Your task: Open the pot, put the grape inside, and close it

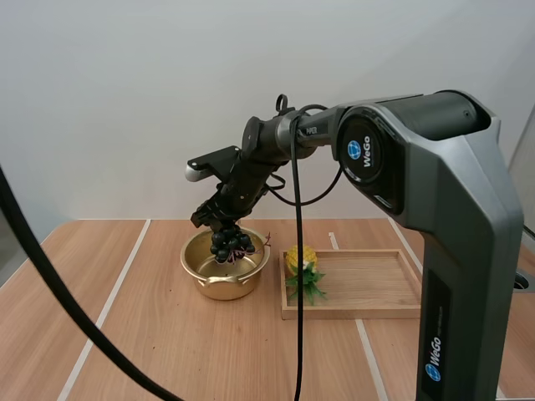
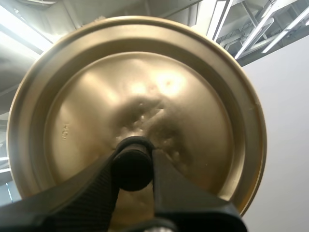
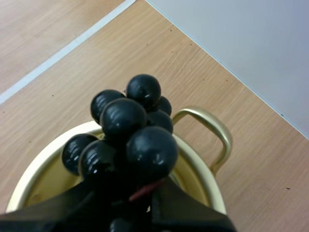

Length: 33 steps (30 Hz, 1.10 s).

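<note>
Left fingers [image 2: 96, 189]: clamped on the black knob [image 2: 132, 170] of the gold lid [image 2: 145, 92], one finger on each side. The lid's top face is turned flat toward the wrist, so its axis runs along the fingers.

Pot [image 1: 219, 286]: stands uncovered on the counter [image 1: 159, 342], mouth up, just left of the wooden tray [image 1: 376, 311].

Grape bunch [image 1: 231, 242]: pinched at its stem end by the right fingers [image 1: 211, 214]. It hangs from them straight over the pot's mouth, a little right of centre, with the lowest berries about at rim level. Whether any berry touches the rim, I cannot tell.

Right wrist view: grape bunch [image 3: 128, 140] runs out from the right fingers [image 3: 67, 210], long axis pointing up the frame, across the pot's far rim, to the left of the looped handle [image 3: 215, 133].

Judgement: the deciding relation is vertical, bunch above mouth. The right arm is the nearer, so a short descent and release should land it; the lid waits with the left.

Tray, far right: carries a small pineapple [image 1: 301, 261] at its left end, near the pot but apart
</note>
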Each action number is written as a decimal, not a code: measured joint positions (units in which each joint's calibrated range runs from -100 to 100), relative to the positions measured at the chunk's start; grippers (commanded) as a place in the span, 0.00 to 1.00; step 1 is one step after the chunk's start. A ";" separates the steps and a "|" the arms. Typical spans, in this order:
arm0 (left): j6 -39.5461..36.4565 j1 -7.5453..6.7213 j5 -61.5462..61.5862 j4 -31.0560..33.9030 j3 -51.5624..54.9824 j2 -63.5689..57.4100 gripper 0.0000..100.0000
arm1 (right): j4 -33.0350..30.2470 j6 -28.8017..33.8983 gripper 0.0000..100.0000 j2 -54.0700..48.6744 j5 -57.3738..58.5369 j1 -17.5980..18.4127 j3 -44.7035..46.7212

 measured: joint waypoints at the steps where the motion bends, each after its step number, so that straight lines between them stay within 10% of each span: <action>1: 0.00 0.00 0.00 0.00 0.00 0.00 0.00 | 0.00 0.00 0.00 0.36 0.00 0.00 0.14; 33: 0.00 0.00 0.00 0.04 0.00 0.00 0.00 | -3.33 -1.03 0.00 3.17 1.56 0.01 6.93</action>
